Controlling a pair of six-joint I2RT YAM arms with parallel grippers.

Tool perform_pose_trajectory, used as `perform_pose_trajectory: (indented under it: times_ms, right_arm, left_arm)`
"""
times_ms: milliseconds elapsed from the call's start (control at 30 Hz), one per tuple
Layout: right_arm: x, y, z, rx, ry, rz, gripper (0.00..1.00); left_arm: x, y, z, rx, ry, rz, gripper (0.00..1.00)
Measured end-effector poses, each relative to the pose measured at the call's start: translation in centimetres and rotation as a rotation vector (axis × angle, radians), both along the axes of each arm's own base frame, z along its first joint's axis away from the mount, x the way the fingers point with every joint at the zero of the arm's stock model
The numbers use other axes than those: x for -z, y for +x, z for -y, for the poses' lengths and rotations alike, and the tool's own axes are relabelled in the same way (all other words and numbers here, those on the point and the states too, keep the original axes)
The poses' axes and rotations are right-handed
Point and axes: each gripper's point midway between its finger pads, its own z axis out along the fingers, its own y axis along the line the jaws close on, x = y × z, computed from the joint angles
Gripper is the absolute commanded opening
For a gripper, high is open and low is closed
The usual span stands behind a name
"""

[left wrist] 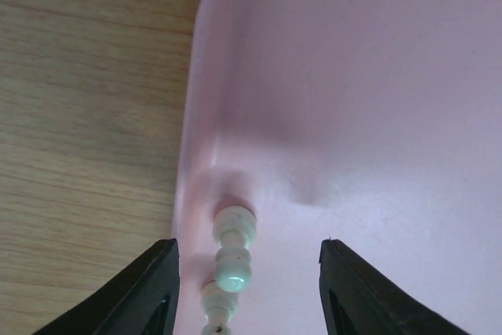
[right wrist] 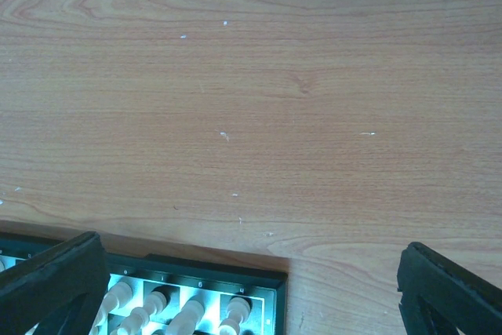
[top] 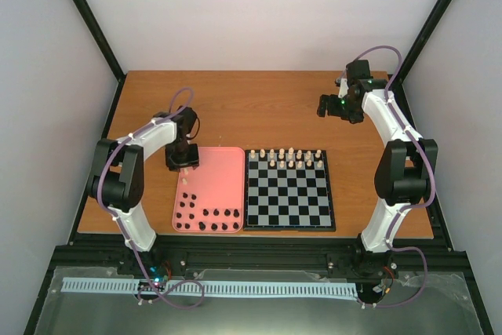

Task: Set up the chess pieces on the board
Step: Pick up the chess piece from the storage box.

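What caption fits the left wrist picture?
Open left gripper frames cream chess pieces at the edge of the pink tray.

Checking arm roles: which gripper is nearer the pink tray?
Left. The left gripper hovers over the tray's far-left corner, cream pieces between its open fingers. The right gripper hangs open over the table past the board's far edge.

Wide open on the desk behind the pink tray and the board. Open across the board's near rows; crowded along its far two rows with cream pieces. Cluttered along the tray's near edge with black pieces; tight at its far left wall, with stray cream pieces between the left tool's fingers.
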Motion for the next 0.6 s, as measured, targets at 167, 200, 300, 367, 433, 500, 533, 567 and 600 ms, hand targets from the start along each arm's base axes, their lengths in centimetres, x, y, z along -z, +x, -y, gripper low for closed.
perform_pose_trajectory:
  times_ms: [167, 200, 300, 367, 433, 500, 533, 567, 600]
  right_arm:
    - [0.0, 0.0, 0.0, 0.0, 0.0, 0.0, 1.0]
    - [0.0, 0.0, 0.0, 0.0, 0.0, 0.0, 1.0]
    - [0.01, -0.01, 0.01, 0.0, 0.0, 0.0, 1.0]
    - [0.01, -0.01, 0.01, 0.0, -0.001, 0.0, 1.0]
    - [0.0, 0.0, 0.02, 0.0, -0.001, 0.0, 1.0]
    - [0.0, 0.0, 0.02, 0.0, -0.001, 0.0, 1.0]
    - [0.01, 0.0, 0.03, 0.001, -0.001, 0.0, 1.0]
    - [0.01, 0.0, 0.03, 0.001, -0.001, 0.0, 1.0]
    - [0.01, 0.0, 0.03, 0.001, -0.002, 0.0, 1.0]
  left_arm:
    - [0.06, 0.02, 0.32, -0.006, -0.019, 0.003, 0.4]
    - [0.06, 0.04, 0.33, -0.008, -0.019, 0.004, 0.4]
    - [0.12, -0.02, 0.38, -0.009, -0.023, 0.002, 0.38]
    - [0.19, -0.09, 0.41, -0.009, -0.025, -0.001, 0.36]
    - [0.25, -0.18, 0.4, -0.009, -0.025, -0.004, 0.34]
    - [0.3, -0.21, 0.4, -0.009, -0.025, -0.005, 0.31]
    - [0.33, -0.22, 0.39, -0.009, -0.025, -0.006, 0.29]
    - [0.38, -0.23, 0.39, -0.008, -0.024, -0.007, 0.28]
    - [0.44, -0.27, 0.39, -0.01, -0.024, -0.009, 0.27]
